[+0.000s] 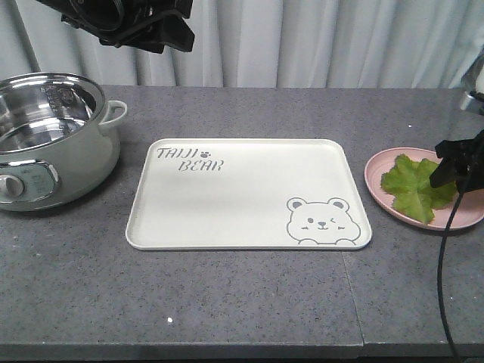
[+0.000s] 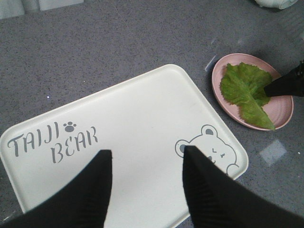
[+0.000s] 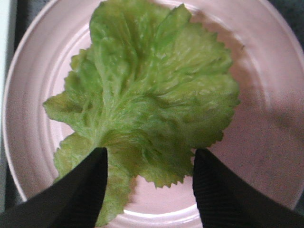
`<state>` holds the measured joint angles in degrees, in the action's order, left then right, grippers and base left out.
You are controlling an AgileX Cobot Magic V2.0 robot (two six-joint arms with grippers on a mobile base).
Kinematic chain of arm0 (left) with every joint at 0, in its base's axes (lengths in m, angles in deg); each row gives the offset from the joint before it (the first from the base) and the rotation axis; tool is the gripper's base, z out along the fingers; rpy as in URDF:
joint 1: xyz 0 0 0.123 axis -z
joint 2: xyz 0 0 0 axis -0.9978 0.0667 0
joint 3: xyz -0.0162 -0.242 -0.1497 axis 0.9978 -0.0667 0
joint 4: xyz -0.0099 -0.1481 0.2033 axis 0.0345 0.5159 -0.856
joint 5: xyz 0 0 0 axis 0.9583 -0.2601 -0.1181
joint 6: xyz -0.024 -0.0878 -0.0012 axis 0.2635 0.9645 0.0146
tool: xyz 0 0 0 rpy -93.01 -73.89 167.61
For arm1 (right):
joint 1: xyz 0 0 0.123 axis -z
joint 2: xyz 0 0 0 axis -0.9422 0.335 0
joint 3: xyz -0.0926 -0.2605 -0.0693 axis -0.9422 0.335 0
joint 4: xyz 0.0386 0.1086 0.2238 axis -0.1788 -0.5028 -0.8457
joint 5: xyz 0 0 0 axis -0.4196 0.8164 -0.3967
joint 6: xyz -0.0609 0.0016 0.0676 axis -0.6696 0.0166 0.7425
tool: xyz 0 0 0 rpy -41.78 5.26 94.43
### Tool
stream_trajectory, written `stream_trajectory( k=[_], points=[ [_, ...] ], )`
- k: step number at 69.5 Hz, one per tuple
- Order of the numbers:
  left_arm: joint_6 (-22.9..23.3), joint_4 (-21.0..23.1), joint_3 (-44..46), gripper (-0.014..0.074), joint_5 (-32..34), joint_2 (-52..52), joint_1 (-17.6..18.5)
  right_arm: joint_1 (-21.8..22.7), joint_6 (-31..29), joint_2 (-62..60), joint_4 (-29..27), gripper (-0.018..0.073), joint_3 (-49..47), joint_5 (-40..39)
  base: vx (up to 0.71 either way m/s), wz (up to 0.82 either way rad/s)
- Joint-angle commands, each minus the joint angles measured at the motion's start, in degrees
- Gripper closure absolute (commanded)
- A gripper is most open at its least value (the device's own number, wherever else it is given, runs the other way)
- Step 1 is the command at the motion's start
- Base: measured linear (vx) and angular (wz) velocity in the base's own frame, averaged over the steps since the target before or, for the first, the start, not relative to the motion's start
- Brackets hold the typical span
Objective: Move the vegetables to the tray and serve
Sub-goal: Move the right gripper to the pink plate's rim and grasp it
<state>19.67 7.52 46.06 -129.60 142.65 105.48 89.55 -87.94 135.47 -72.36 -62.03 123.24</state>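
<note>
Lettuce (image 3: 142,90): crinkled bright green, paler rib, on the pink plate (image 3: 270,95) right of the tray (image 1: 242,197)
Count: seemingly two overlapping leaves; one plate, one tray
Right claw (image 3: 150,153): wide, over lettuce
Left claw (image 2: 147,152): wide, above tray

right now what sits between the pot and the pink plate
The cream bear tray lies flat between the pot and the pink plate; the front view shows it.

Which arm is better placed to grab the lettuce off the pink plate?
Right. The right tool is open directly above the lettuce on the pink plate, straddling it. The left tool, also open, is over the tray, well away from that plate.
</note>
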Motion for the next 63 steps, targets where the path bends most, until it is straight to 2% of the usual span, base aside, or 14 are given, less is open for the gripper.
stream_trajectory(
  k=[1,23,36,63],
  points=[
    [-0.03,1.48,1.87,0.0255,2.71,-2.66,0.25,0.27,2.98,-4.12,1.51,0.0155,-2.12,-1.39,0.0,0.0],
    [-0.03,1.48,1.87,0.0255,1.98,-2.66,0.25,0.27,9.48,-7.57,7.24,0.0155,-2.12,-4.1,0.0,0.0],
    [-0.03,1.42,1.87,0.0255,1.57,-2.66,0.25,0.78,15.93,-8.36,14.2,0.0155,-2.12,-4.82,0.0,0.0],
    [-0.03,1.37,1.87,0.0255,1.16,-2.66,0.25,6.13,16.74,-6.54,11.16,0.0155,-1.86,-4.37,0.0,0.0]
  ],
)
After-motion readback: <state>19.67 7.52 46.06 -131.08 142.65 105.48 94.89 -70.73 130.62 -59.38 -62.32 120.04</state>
